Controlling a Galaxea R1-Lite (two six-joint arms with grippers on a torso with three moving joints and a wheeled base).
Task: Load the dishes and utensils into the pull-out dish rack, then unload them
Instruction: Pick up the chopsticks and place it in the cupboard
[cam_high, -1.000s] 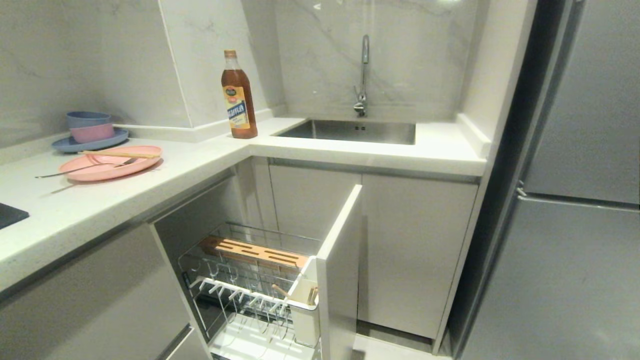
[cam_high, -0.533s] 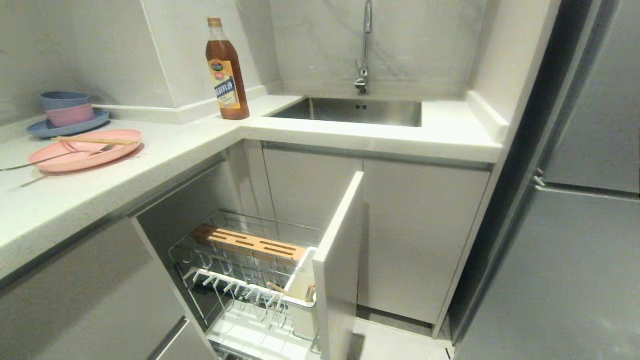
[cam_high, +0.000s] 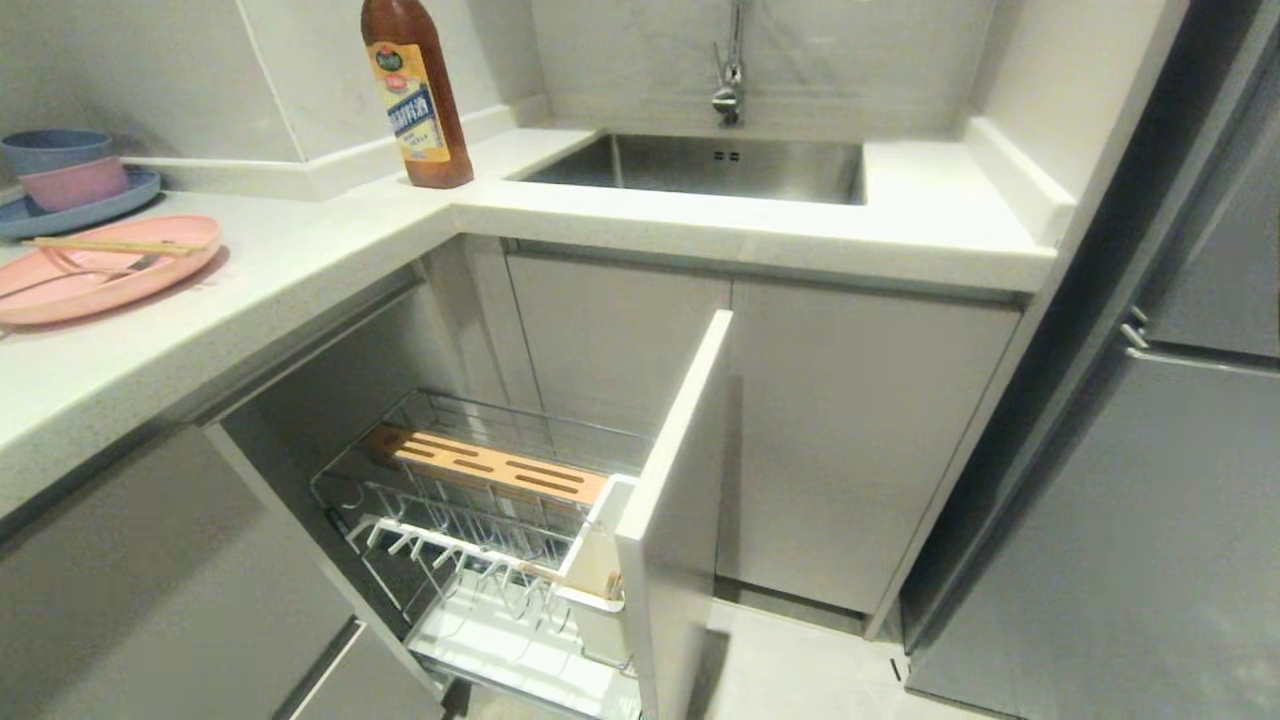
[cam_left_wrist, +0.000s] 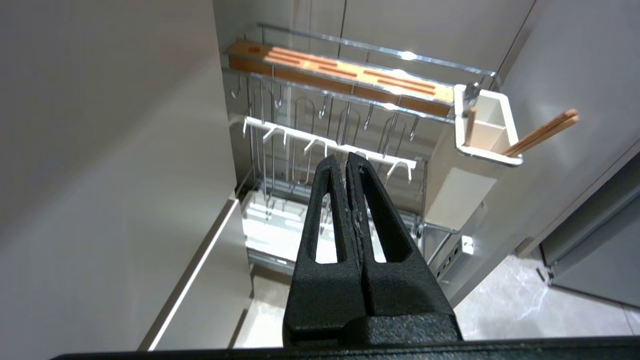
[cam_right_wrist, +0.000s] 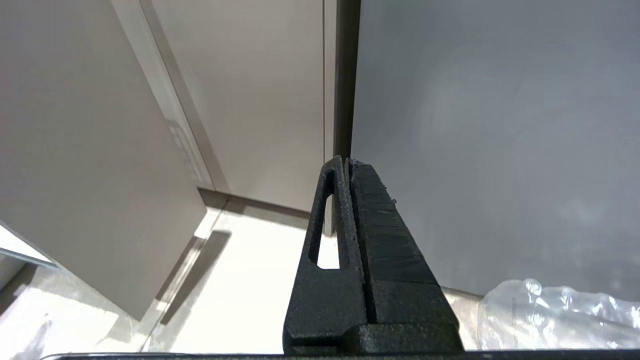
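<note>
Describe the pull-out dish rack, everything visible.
The chrome wire pull-out dish rack stands pulled out under the countertop behind its tall white front panel. A slotted light-wood strip spans the top rail, wire prongs hang below, and a white drip tray lies underneath. Its white utensil cup holds wooden sticks, leaning.

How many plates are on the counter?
2. The round pastel-pink plate lies on the white counter at the left; a blue plate sits just behind it, under two stacked bowls. More could be out of view.
</note>
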